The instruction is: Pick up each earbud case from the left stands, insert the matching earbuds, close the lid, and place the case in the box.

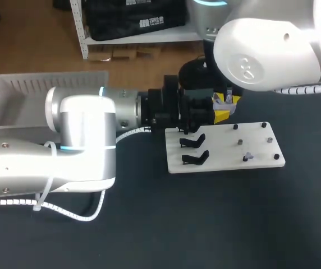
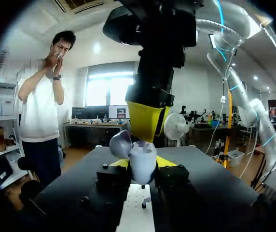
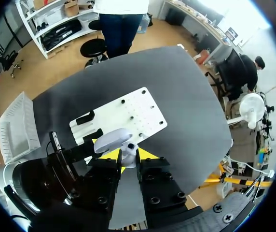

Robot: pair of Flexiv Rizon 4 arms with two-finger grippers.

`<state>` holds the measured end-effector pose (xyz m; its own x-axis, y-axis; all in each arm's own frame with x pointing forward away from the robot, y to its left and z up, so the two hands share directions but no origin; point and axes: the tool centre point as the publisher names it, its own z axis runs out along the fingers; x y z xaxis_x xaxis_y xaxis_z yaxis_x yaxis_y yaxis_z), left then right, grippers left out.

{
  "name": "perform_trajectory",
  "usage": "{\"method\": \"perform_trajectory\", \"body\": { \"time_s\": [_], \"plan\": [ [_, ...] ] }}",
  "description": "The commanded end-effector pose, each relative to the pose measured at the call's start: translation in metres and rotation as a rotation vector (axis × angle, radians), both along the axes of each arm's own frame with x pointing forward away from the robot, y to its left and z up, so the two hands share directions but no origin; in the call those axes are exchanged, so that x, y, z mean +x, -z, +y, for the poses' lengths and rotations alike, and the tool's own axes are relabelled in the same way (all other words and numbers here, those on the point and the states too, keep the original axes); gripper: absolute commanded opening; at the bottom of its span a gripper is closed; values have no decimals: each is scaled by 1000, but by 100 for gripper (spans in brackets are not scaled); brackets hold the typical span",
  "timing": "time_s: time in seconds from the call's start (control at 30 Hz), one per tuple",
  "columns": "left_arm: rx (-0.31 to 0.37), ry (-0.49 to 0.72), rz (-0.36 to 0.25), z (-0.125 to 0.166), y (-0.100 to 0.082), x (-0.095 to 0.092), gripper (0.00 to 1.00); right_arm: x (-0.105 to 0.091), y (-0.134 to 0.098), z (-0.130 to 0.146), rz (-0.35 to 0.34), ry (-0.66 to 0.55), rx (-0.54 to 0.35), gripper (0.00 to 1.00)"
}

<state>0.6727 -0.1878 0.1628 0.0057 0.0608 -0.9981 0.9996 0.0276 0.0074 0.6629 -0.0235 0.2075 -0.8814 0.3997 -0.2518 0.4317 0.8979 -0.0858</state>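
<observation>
Earbud case (image 2: 144, 157), lid open, clamped in left end effector (image 2: 142, 167) beside white board (image 1: 228, 159). Right end effector (image 2: 145, 139) over its mouth, grip closed. Lower straight, no side push; hold case level.

box (image 1: 14, 95) left, stand plate (image 1: 228, 151) right

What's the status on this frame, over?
Left gripper shut on the open earbud case, lid up. Right gripper at the case's opening, from above. Nothing seen in the way.
</observation>
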Motion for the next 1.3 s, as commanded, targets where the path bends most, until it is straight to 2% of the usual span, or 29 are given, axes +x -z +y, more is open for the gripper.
{"method": "perform_trajectory", "body": {
  "time_s": [0.03,0.9,1.3],
  "plan": [
    [-8,-5,-5,-1,1,-1,0,2,0,0,0,2,-3,0],
    [-8,-5,-5,-1,1,-1,0,6,-3,-7,-6,33,-10,0],
    [-8,-5,-5,-1,1,-1,0,0,-3,-9,0,45,-13,0]
  ]
}}
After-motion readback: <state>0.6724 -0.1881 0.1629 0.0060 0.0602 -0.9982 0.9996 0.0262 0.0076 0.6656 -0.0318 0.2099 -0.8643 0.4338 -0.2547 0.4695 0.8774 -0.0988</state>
